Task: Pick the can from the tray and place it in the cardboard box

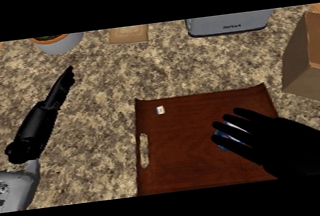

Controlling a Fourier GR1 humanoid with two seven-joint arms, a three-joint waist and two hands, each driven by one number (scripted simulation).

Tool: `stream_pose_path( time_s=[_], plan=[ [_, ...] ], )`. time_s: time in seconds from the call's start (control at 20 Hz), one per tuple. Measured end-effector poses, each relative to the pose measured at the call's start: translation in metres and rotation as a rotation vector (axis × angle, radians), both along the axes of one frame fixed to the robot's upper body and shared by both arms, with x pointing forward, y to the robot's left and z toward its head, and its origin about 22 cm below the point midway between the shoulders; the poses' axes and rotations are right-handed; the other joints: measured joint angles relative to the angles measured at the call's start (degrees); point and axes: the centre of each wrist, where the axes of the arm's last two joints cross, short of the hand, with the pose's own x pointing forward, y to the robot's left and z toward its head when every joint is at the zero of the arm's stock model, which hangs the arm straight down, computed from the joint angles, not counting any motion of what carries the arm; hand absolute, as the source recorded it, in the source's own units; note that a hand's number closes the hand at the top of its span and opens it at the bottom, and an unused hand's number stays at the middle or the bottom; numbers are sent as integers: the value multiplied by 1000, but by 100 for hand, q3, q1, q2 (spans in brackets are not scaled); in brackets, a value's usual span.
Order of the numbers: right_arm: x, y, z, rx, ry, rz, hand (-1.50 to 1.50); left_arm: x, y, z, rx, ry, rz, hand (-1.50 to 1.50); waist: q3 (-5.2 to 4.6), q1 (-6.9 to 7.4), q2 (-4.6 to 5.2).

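Brown wood is what you work over: the tray (pixel 197 140) lies flat on the speckled bench (pixel 103 102), and the can (pixel 230 139) sits on the tray's right half, mostly hidden under your right hand (pixel 286 145). Only a sliver of blue, white and red shows between the fingers (pixel 234 130).

The main risk, as I judge it, is in the approach. Your fingers come over the can from above and from the tray's right edge, so if they close before they wrap its sides, they could tip the can or roll it leftward across the tray. Because the hand covers it, you cannot see whether the can stands or lies, and that makes the grasp harder to judge. A second risk waits later: the cardboard box (pixel 313 61) stands beyond the tray's far right corner with its opening tilted, and a lift carried too low could strike its near wall.

Your right hand is spread, fingers extended and slightly parted, reaching over the can; I cannot tell whether they touch it, and nothing is gripped yet. Your left hand (pixel 62 86) rests well left of the tray, fingers straight and pressed together, holding nothing.
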Motion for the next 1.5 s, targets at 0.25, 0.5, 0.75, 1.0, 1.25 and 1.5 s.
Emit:
stream_pose_path(
  time_s=[0.25, 0.5, 0.75, 1.0, 1.25, 1.5],
  plan=[
    [8, 10, -6, -4, -29, -23, -150, -3, 1, 2, 5, 1, -3, 0, -1, 14, 0],
    [18, 12, -31, -41, -44, -34, -150, -6, -4, 0, 0, 5, -4, 0, 0, 18, 2],
    [21, 15, -43, -71, -59, -51, -150, 3, 4, -2, -3, 3, -3, 0, 0, 5, 4],
    [31, 12, -52, -71, -41, -47, -150, -1, 4, 2, 1, 2, -3, 0, 0, 11, 2],
    [39, 10, -66, -72, -13, -40, -150, 3, 2, 0, 0, 4, 0, 0, 0, 8, 3],
    [46, 13, -82, -92, -32, -60, -150, 0, 3, 4, -3, 4, -4, 0, 0, 14, 2]
  ],
)
